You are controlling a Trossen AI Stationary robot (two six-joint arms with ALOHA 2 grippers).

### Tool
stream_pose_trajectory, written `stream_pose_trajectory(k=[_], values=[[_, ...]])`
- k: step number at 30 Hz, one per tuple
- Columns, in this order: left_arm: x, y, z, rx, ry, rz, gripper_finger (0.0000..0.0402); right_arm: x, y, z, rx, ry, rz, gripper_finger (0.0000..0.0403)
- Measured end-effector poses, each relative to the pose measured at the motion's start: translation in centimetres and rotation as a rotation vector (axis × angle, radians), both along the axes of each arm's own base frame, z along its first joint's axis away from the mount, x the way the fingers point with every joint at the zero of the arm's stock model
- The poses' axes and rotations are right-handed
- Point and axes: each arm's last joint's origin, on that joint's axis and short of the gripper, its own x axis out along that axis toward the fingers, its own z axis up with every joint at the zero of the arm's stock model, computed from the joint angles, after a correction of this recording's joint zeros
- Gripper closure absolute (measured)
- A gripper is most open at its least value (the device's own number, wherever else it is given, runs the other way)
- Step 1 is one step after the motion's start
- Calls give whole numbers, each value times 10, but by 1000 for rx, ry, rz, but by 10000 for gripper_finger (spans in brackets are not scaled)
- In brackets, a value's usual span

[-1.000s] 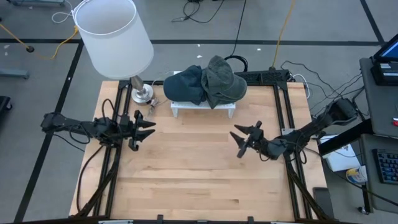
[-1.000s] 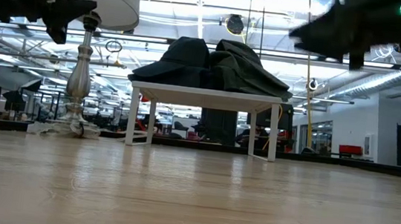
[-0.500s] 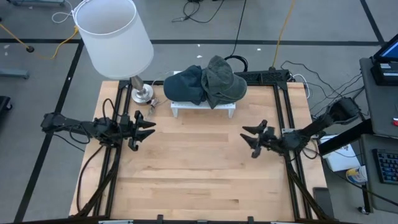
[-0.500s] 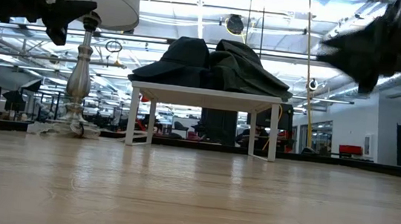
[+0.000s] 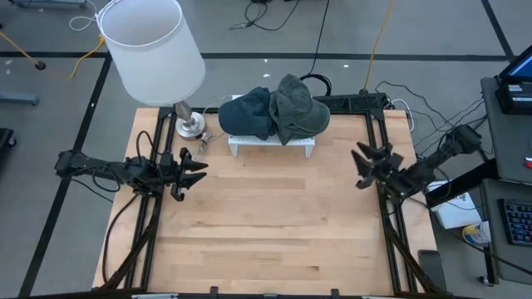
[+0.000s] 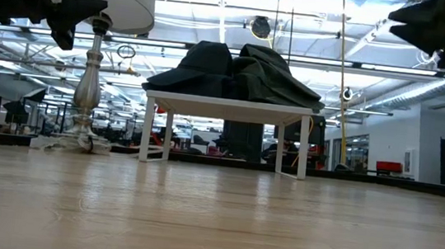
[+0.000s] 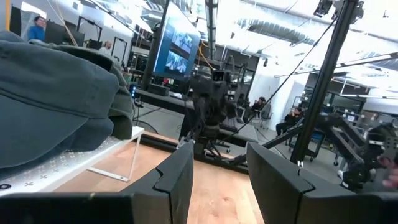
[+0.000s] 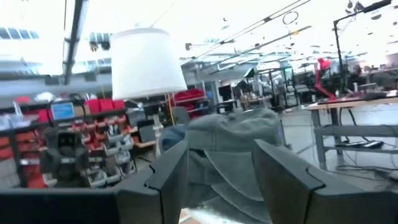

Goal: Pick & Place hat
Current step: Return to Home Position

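- nearest: bare wood of the table (image 5: 266, 241), w/ no cap on it.
- mid way, at the left edge: left gripper (image 5: 198, 169), fingers spread apart, nothing held.
- same row, at the right edge: right gripper (image 5: 362, 166), fingers spread too, nothing held.
- farther back: white shelf (image 5: 272, 146) near the back edge, w/ the dark caps (image 5: 274, 112) piled on top.
- back left corner, just beside the shelf: lamp (image 5: 154, 50).
- looks abt done: caps up on the shelf, none left to pick. only left to do, prob: get the right arm home.
- vs 1 s ago: right gripper pulled back from mid table to the right edge. left gripper, caps, shelf in the same spots.
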Motion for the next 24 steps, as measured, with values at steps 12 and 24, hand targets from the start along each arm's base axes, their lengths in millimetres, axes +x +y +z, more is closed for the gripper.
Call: stream_pose_trajectory(k=[12, 24], values=[[0, 0, 0, -26, -2, -8, 250, 2, 18, -11, 77, -73, 469, 234], [0, 0, 1, -53, -17, -26, 250, 23, 6, -34, 121, 58, 748, 234]])
